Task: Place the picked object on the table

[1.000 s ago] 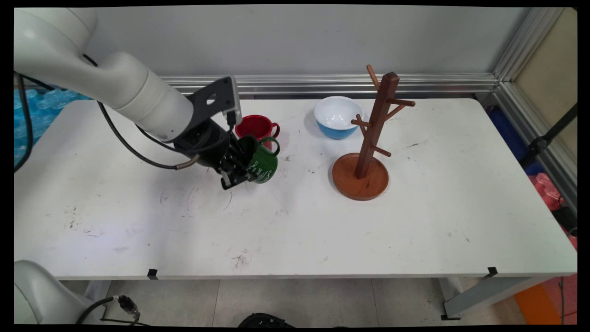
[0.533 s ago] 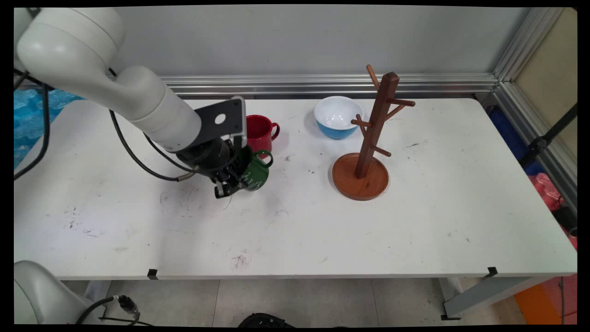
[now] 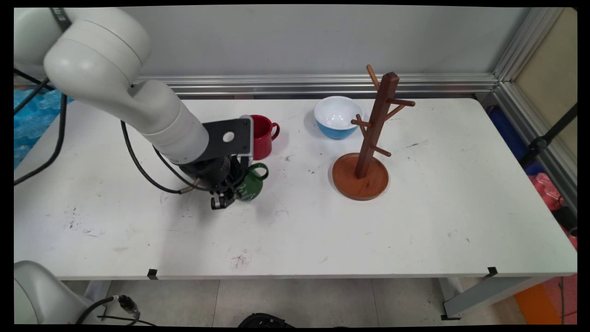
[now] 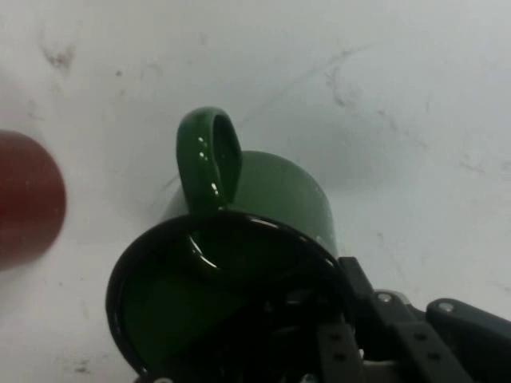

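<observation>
Glossy green mug, black-rimmed, looped handle

Red mug half behind arm

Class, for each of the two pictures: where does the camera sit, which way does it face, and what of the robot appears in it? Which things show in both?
Main view: fixed above the table's near side, looking down across to the wall; shows the white arm and gripper.
Hand view: on the hand, looking along the gripper into the green mug; shows black linkage.
Shared: green mug, red mug.
</observation>
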Robot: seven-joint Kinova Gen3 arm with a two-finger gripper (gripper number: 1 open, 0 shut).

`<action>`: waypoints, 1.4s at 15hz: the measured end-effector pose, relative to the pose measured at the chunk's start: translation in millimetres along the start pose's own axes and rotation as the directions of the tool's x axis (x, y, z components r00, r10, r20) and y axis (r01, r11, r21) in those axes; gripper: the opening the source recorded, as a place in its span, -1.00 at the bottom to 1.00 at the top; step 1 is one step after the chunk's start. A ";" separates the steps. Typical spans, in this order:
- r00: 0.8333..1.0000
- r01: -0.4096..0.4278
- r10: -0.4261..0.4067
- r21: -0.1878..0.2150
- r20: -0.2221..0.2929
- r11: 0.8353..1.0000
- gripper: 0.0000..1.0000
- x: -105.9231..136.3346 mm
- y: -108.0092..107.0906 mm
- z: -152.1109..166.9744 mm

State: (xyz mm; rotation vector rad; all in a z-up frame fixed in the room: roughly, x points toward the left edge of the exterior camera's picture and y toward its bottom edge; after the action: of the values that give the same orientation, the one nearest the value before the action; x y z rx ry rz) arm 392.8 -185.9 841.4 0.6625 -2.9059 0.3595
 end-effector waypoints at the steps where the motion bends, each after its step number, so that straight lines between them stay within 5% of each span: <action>1: 1.000 -0.011 0.011 -0.002 0.008 1.000 -1.00 1.5 2.1 0.4; 7: 0.998 -0.031 0.032 -0.028 0.059 0.999 -1.00 5.7 14.1 0.0; 21: 0.980 0.133 -0.122 -0.062 0.155 0.989 -1.00 26.6 27.6 -12.6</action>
State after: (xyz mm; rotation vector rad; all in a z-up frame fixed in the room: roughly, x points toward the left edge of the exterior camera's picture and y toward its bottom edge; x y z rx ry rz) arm 357.9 -169.4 853.0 0.8957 -2.9799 0.1968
